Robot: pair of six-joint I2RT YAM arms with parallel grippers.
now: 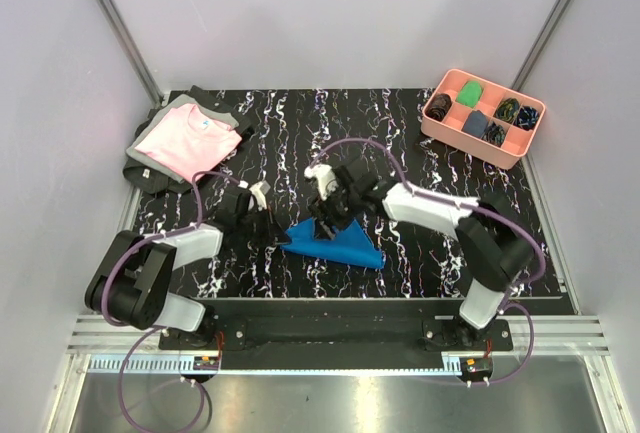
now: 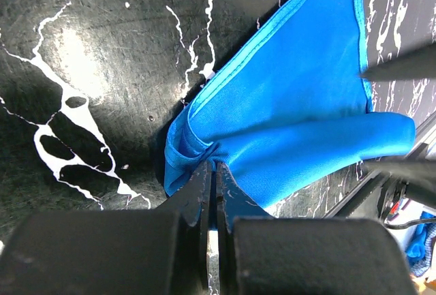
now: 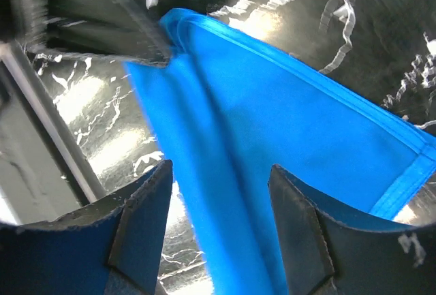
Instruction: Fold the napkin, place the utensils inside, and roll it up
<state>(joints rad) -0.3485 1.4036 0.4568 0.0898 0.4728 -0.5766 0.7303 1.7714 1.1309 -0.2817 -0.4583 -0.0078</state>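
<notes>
The royal-blue napkin (image 1: 345, 246) lies folded into a rough triangle on the black marbled table, near the front middle. My left gripper (image 1: 271, 233) is shut on the napkin's left corner; in the left wrist view the jaws (image 2: 214, 167) pinch the bunched blue cloth (image 2: 293, 104). My right gripper (image 1: 327, 221) hovers open over the napkin's upper left part. In the right wrist view its fingers (image 3: 219, 169) stand apart on either side of a fold in the napkin (image 3: 272, 125), not closed on it. No utensils show in any view.
A pink folded shirt (image 1: 190, 138) lies on dark cloth at the back left. A salmon compartment tray (image 1: 452, 129) with small cloth bundles stands at the back right. The table's front edge (image 1: 350, 298) runs just below the napkin.
</notes>
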